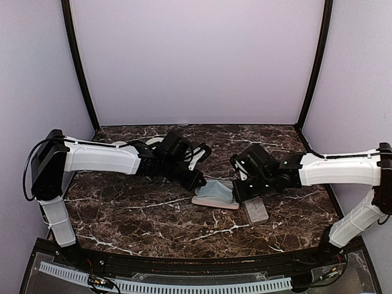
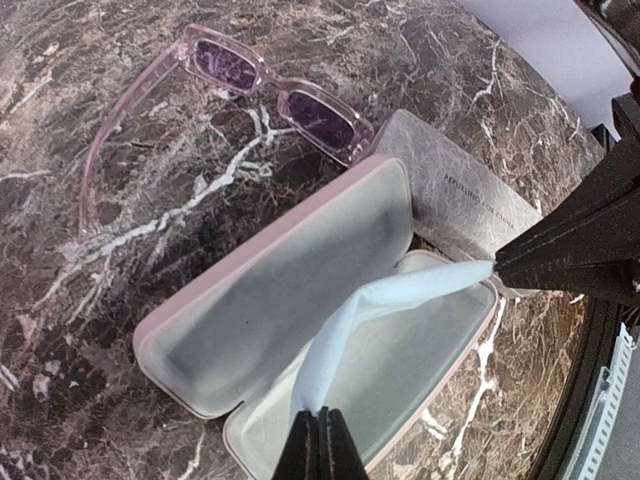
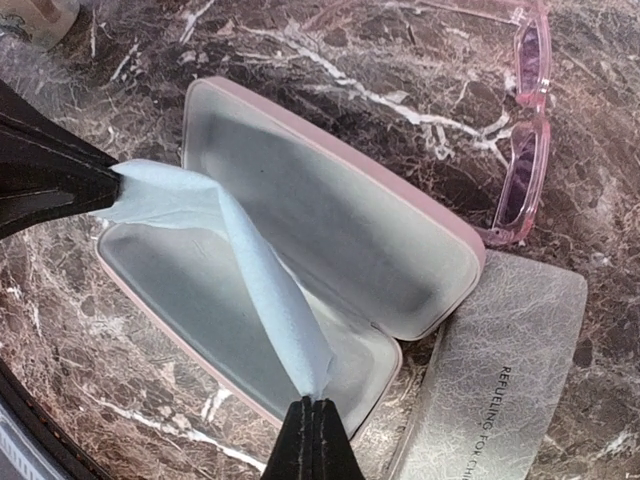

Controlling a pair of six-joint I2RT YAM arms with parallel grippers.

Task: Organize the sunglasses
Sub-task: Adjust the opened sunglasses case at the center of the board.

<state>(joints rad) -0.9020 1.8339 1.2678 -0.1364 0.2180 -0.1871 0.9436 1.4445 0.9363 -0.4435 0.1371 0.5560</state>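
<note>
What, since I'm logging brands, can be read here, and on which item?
"REFUELING FOR CHI", cut off by the picture's edge: on the grey case.
The same print in the left wrist view: too blurred to read.
Pink case, sunglasses, cloth: no text.

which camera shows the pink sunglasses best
The left wrist view: the pink sunglasses lie flat with both purple lenses and one long temple in frame. In the right wrist view the pink sunglasses are cropped by the top edge, so only the lenses and part of a temple show. In the top external view I cannot make them out.
</note>
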